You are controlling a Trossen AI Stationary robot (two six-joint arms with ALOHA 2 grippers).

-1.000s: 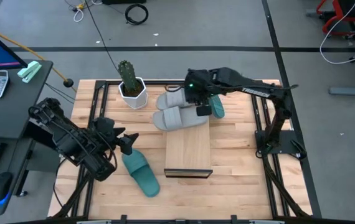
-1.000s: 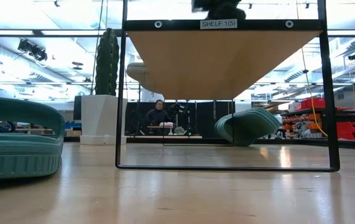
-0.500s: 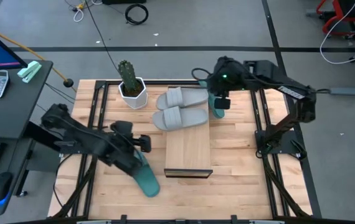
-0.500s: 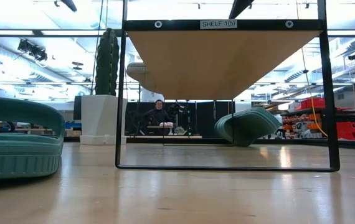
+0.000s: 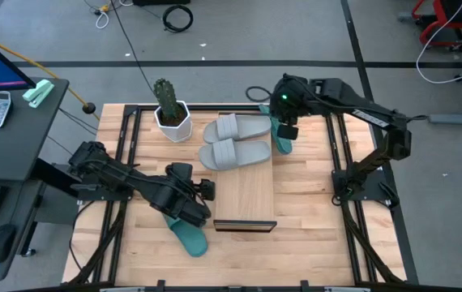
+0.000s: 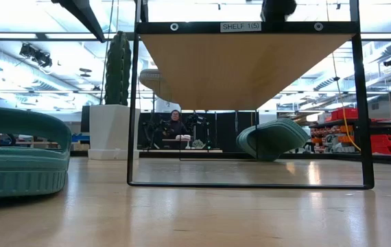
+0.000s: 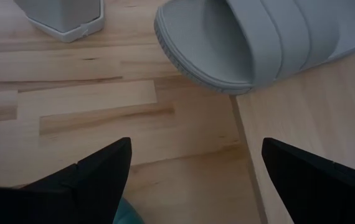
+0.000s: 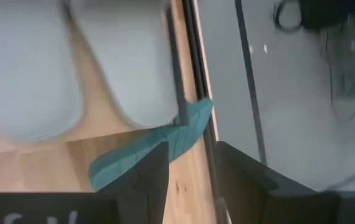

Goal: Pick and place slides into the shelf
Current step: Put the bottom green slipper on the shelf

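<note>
High view: left arm stretches low across the bench (image 5: 296,203), its left pincer (image 5: 205,191) spread wide and empty over a teal slide (image 5: 189,237) beside the shelf (image 5: 245,199); two grey slides (image 5: 235,152) lie on the shelf's far end. Left wrist view: fingers (image 7: 96,177) gape, nothing between. Right wrist view: right pincer (image 8: 190,171) hangs part-open, empty, above the second teal slide (image 8: 146,152) by the shelf's far edge.
</note>
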